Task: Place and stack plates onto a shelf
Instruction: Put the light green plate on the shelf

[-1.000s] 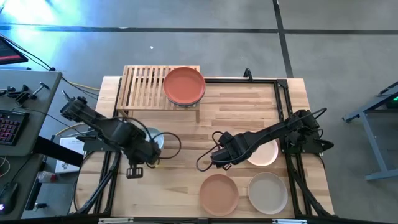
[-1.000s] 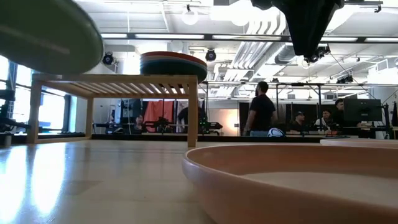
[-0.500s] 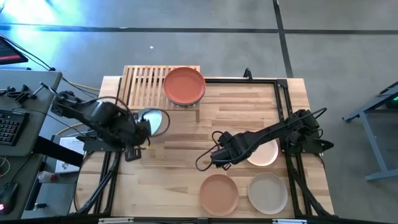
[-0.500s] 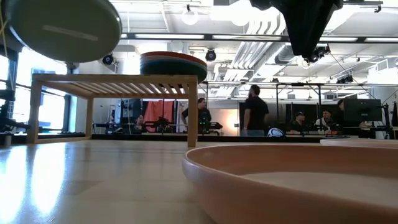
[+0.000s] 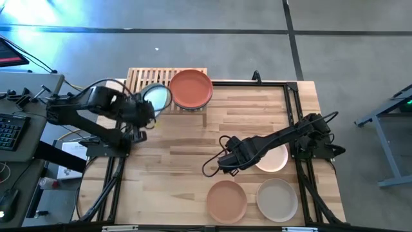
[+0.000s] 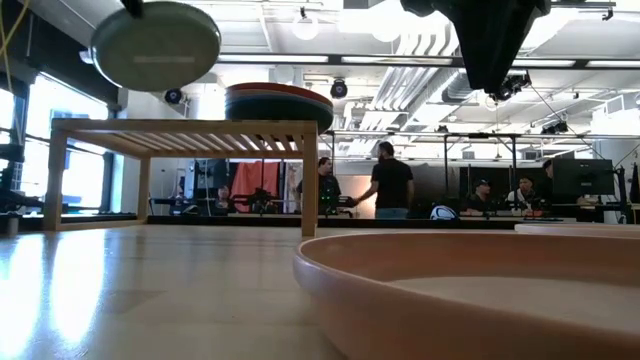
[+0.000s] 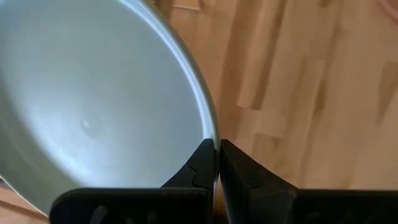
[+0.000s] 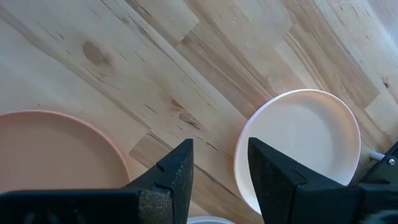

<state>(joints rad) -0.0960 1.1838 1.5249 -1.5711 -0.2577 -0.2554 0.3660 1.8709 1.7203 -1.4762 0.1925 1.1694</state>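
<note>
- Stack of plates point(image 5: 190, 88), terracotta on top, fills the shelf's point(image 5: 140, 95) right half beside you.
- Your left hand point(image 7: 217, 163) pinches the sage green plate's point(image 5: 156, 96) rim, above the shelf.
- Your right hand point(image 8: 217, 163) hangs parted over the tabletop point(image 5: 187, 154), empty.

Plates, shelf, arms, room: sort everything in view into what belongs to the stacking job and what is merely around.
Job:
- sage green plate, pinched by the left claw
- shelf
- stack topped by the terracotta plate
- pink plate, peach plate, beige plate
- right claw, open over the table

Around:
- keyboard
- people behind
</note>
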